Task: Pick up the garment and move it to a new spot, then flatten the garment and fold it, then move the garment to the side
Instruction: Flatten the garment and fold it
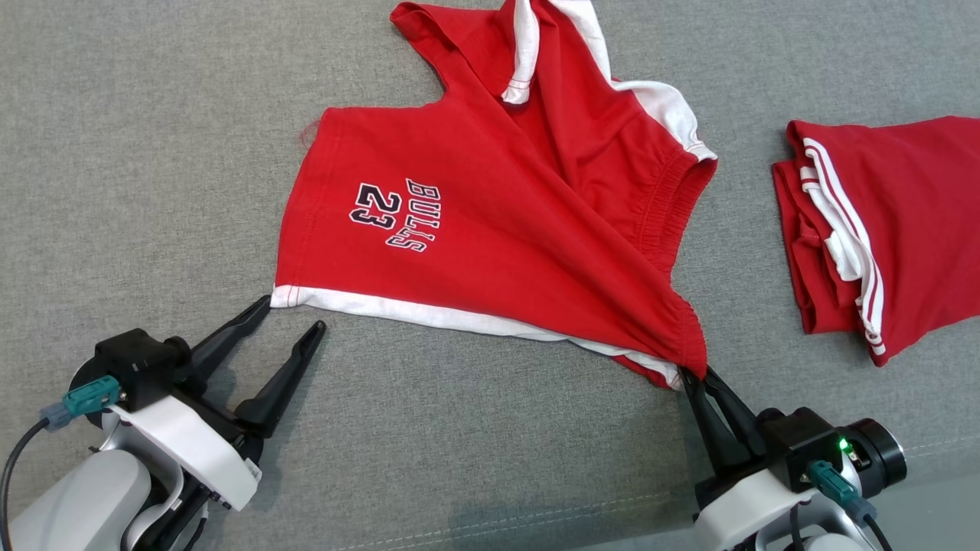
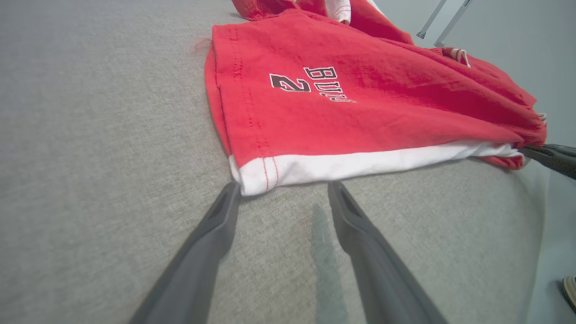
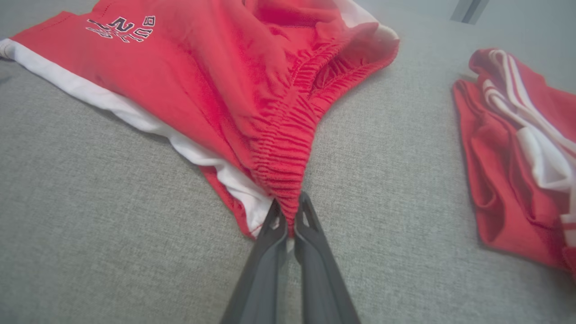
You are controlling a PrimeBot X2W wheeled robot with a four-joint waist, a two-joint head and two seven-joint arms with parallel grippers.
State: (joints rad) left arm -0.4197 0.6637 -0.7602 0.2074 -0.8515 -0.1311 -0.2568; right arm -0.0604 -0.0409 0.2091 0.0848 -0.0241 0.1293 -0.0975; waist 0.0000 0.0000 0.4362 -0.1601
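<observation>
1. Right gripper [image 1: 693, 375], down at five o'clock in the head view, has its two dark fingers pressed together, pinching the gathered elastic waistband corner of the red cotton shorts [image 1: 490, 229] with the white hem trim and the "BULLS 23" print.
2. And the shorts lie on the grey woven fabric surface [image 1: 153, 153], spread from the centre up toward twelve o'clock, with taut folds running down to that pinched corner.
3. Left gripper [image 1: 291, 314], at seven o'clock, stands with its fingers spread wide and nothing between them. One fingertip sits right at the white hem corner, the other just beside the hem.
4. Over at three o'clock, well apart from the shorts, a second red garment [image 1: 880, 229] with white stripes lies folded on the same surface.
</observation>
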